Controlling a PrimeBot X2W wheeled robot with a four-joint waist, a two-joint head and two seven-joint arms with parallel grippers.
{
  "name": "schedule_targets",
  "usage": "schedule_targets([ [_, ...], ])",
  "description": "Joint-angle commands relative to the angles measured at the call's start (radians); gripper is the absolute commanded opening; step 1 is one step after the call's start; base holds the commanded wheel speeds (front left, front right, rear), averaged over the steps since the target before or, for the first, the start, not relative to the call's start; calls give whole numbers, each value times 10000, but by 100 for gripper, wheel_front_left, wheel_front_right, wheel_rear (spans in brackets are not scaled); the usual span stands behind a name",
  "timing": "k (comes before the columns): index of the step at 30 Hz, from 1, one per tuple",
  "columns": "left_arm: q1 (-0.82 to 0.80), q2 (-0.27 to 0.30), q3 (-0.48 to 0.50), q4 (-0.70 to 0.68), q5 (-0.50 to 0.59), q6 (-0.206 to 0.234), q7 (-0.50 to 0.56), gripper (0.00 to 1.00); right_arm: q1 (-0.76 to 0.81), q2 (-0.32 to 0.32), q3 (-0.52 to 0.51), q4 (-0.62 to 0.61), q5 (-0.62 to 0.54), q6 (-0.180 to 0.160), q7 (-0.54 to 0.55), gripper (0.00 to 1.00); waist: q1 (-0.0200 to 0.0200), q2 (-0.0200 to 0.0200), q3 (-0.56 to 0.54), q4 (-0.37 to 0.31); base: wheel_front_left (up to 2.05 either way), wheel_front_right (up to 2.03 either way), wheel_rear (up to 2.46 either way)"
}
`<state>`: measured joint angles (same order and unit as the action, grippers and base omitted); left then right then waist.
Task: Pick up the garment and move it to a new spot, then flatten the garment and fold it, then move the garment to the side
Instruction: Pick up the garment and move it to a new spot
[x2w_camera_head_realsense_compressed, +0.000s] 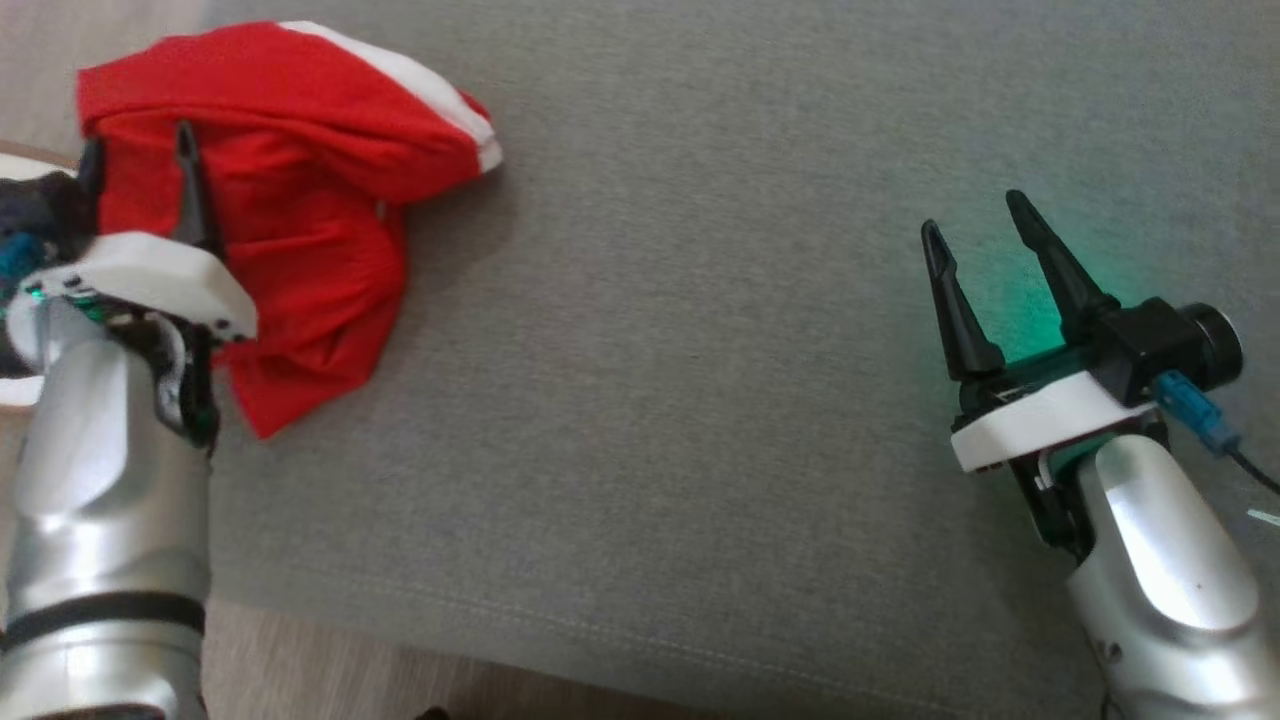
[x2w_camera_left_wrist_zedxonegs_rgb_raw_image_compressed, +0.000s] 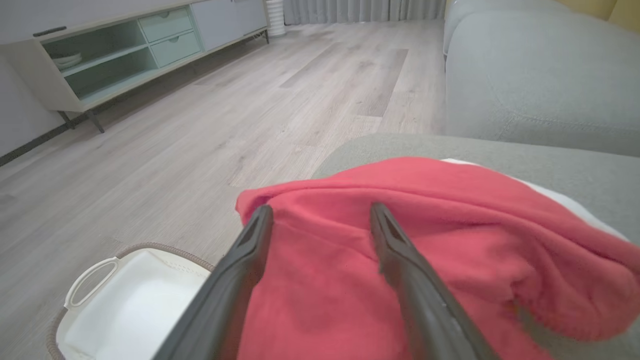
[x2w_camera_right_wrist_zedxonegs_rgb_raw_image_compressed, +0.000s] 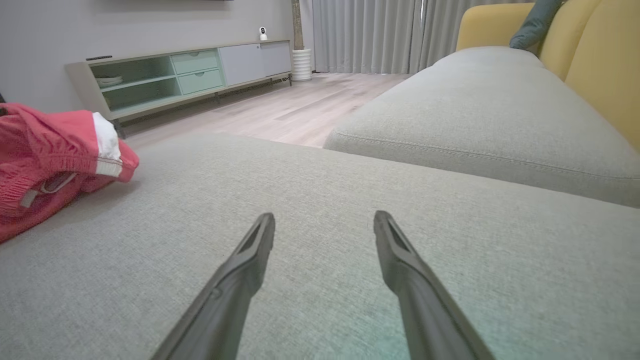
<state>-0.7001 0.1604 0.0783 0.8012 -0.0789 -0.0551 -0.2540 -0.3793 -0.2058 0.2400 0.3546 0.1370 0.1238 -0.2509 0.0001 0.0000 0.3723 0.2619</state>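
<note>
Left gripper (x2w_camera_left_wrist_zedxonegs_rgb_raw_image_compressed: 321, 209) stands spread wide above the garment (x2w_camera_head_realsense_compressed: 300, 200), its two long, dark, tapering fingers lying over the red cloth with nothing pinched between them; whether the tips press into the fabric I cannot tell. Right gripper (x2w_camera_head_realsense_compressed: 974, 213) is likewise released, fingers apart and holding nothing, poised over bare upholstery well apart from the garment, with a green glow on the cloth beside it.

The garment is a soft, matte red knit, bunched into a rumpled heap with rounded folds and a pointed corner trailing toward the front. A white band runs along its upper edge, and the right wrist view shows a gathered, ribbed hem and a pale loop of cord or tape. It lies at the far left corner of the sofa seat (x2w_camera_head_realsense_compressed: 700, 400), close to the edge.

The seat is a broad cushion of grey-green woven fabric with a fine, even grain and a stitched seam along its front edge. A second cushion of the same cloth adjoins it, backed by yellow upholstery (x2w_camera_right_wrist_zedxonegs_rgb_raw_image_compressed: 600, 65).

Pale wood-plank floor (x2w_camera_left_wrist_zedxonegs_rgb_raw_image_compressed: 200, 125) stretches beyond. On it, just below the garment's corner, sits a basket (x2w_camera_left_wrist_zedxonegs_rgb_raw_image_compressed: 160, 246) with a woven rim and white lining. A long, low cabinet (x2w_camera_right_wrist_zedxonegs_rgb_raw_image_compressed: 175, 75) with open shelves and drawers lines the wall, and grey pleated curtains (x2w_camera_right_wrist_zedxonegs_rgb_raw_image_compressed: 370, 35) hang behind.
</note>
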Motion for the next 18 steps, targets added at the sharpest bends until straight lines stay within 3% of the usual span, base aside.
schedule_targets([
  [1,-455,581,303,121,87,148,-52,100,-162,-80,205,-285,101,69,-109,100,-1,0,251,-336,0,0,0],
  [4,-845,771,420,1004,2,330,272,100,-171,-64,241,-202,190,69,-109,100,-1,0,309,-567,0,0,0],
  [5,-934,828,426,1277,-5,370,399,59,-167,-54,241,-171,219,69,-109,100,-1,0,319,-634,0,0,0],
  [6,-1011,855,417,1488,-17,373,446,0,-162,-43,226,-141,249,69,-109,100,-1,0,316,-692,0,0,0],
  [13,-1419,1070,321,2558,-113,194,449,0,-145,80,150,-15,379,69,-109,100,-1,0,136,-959,0,0,0],
  [18,-1822,1077,172,2475,-82,117,159,0,-105,229,77,17,427,69,-109,100,-1,0,-129,-1071,0,0,0],
])
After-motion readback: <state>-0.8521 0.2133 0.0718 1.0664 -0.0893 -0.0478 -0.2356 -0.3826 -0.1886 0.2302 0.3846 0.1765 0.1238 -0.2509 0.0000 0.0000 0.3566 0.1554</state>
